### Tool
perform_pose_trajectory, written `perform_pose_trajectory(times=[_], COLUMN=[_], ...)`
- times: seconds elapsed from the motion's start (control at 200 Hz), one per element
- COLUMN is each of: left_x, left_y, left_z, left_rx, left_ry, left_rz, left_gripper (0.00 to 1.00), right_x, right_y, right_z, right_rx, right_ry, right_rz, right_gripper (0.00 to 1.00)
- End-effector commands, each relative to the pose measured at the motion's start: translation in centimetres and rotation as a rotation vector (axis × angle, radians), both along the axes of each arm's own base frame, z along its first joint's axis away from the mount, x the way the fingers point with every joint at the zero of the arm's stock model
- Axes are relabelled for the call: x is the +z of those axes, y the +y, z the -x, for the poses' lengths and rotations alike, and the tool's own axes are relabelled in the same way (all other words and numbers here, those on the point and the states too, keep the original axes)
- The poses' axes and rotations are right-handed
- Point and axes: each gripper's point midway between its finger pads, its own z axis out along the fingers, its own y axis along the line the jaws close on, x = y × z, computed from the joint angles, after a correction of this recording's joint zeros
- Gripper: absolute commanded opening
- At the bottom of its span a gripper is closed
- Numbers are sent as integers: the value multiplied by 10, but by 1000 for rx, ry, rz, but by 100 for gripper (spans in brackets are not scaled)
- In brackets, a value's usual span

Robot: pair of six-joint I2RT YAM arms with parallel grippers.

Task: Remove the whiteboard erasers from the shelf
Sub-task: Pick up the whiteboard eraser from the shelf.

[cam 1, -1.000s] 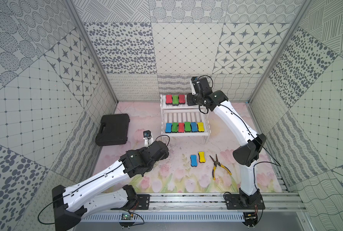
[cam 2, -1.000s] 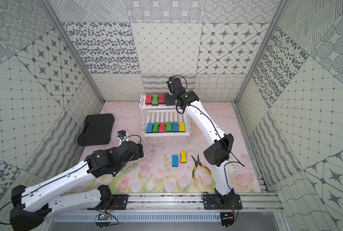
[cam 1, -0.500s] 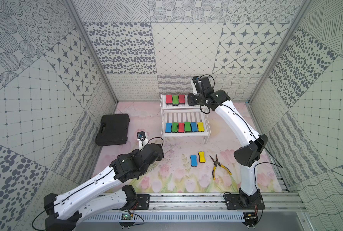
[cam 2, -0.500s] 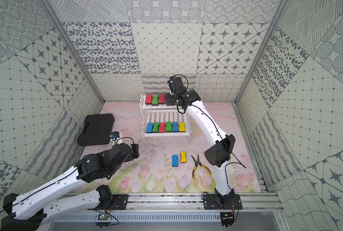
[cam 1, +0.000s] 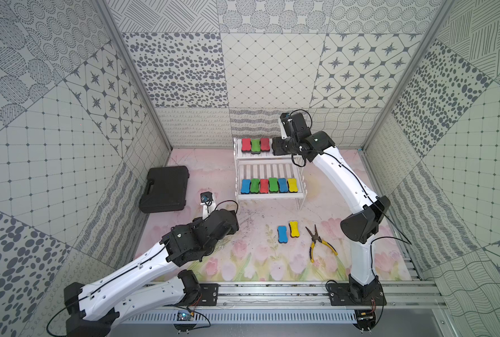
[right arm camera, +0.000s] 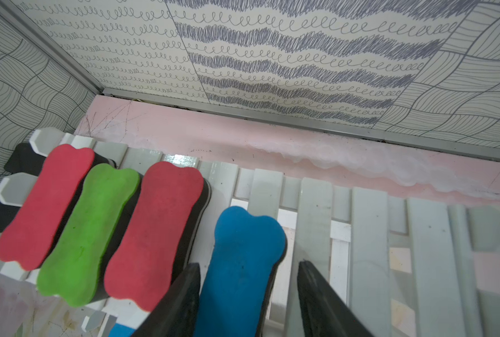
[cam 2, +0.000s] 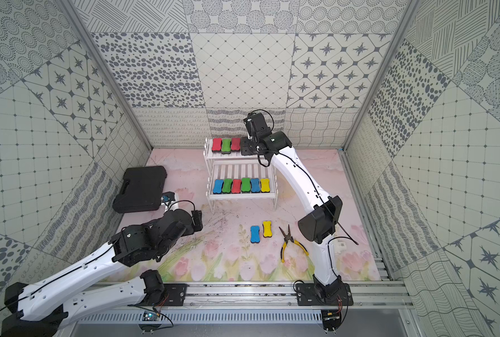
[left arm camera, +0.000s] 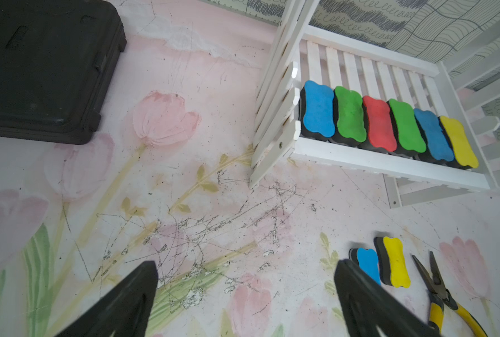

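White slatted boards form the shelf [cam 1: 269,196], a stepped two-tier rack on thin legs, standing at the back of the tulip-printed mat [cam 1: 243,262] in both top views. Bone-shaped whiteboard erasers [cam 1: 273,185] with matte coloured tops sit on it. Six lie side by side along the lower tier, and a red, a green and a red are packed together at one end of the upper tier, where the right arm's black wrist covers the spot beside them. Two loose erasers [cam 1: 282,234], blue and yellow, lie on the mat near yellow-handled pliers [cam 1: 318,243], and a black moulded case [cam 1: 164,189] rests well apart. In the left wrist view, the left gripper [left arm camera: 245,262] hangs over scratched mat, its tapered black fingers spread wide with nothing between them. In the right wrist view, the right gripper [right arm camera: 247,264] straddles a blue eraser [right arm camera: 245,233] lying on the glossy upper slats. One finger sits close at its dark felt edge and bare slat shows before the other, so the jaws are released.
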Motion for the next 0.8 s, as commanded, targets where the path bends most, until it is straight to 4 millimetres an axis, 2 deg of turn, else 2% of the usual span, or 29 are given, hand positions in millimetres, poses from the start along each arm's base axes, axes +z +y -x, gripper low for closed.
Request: perform_pose_trajectory(times=[0.0,0.195,0.265,0.495,0.58,0.65,0.795], left_x=[-4,-10,-12,-15,-15,-15,-15], left_y=[6,5,4,2,2,2,4], left_z=[0,1,1,1,1,1,1], left_rx=[9,5,3,-2,0,0,5], left_ry=[5,28,35,44,43,42,41], left_rz=[-40,-38,-36,-29,-29,-28,-32], left_gripper=[100,100,100,100,99,100,100], right_x=[1,1,4,41,48,46,25], right_y=[1,-14,-14,-10,-6,-3,-1], right_z=[-1,-2,0,5,8,8,3], right_rx=[-16,-67,-56,-27,-9,-4,-17], right_ry=[-18,-23,-25,-96,-111,-103,-63], right_rz=[40,89,79,25,19,14,36], right_gripper=[57,51,51,55,57,58,63])
